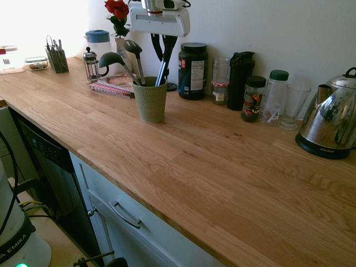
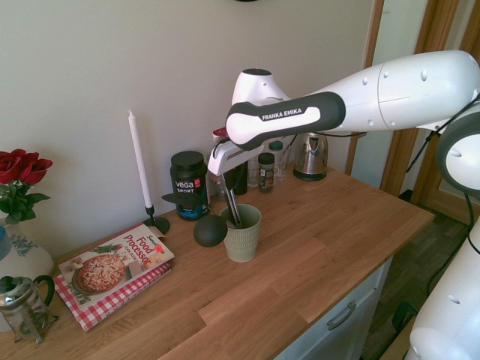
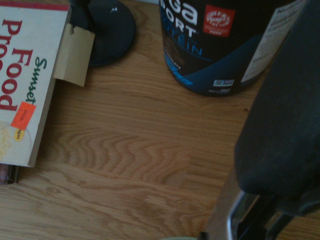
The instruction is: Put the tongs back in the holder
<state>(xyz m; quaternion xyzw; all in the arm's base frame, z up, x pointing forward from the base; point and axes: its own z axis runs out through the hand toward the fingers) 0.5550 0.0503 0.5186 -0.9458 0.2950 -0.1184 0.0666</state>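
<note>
The sage-green ribbed holder [image 1: 150,103] [image 2: 242,238] stands on the wooden counter, a little out from the back wall. A dark ladle [image 1: 111,58] [image 2: 210,231] and a slotted spatula [image 1: 133,49] lean out of it. The tongs [image 1: 162,75] [image 2: 232,210] stand steeply in the holder with their lower end inside the cup. My gripper [image 1: 164,58] [image 2: 227,191] hangs directly above, its dark fingers converging on the tongs' upper end and shut on it. In the wrist view the tongs' metal arms [image 3: 240,217] show at the bottom edge beneath a blurred dark shape.
Behind the holder stand a black protein tub [image 1: 193,71], jars, a glass [image 1: 293,105] and a steel kettle [image 1: 328,125]. To its left lie a cookbook [image 1: 114,84], a French press [image 1: 91,64] and a mesh cutlery caddy [image 1: 57,58]. A tall white candle [image 2: 139,161] stands near the wall.
</note>
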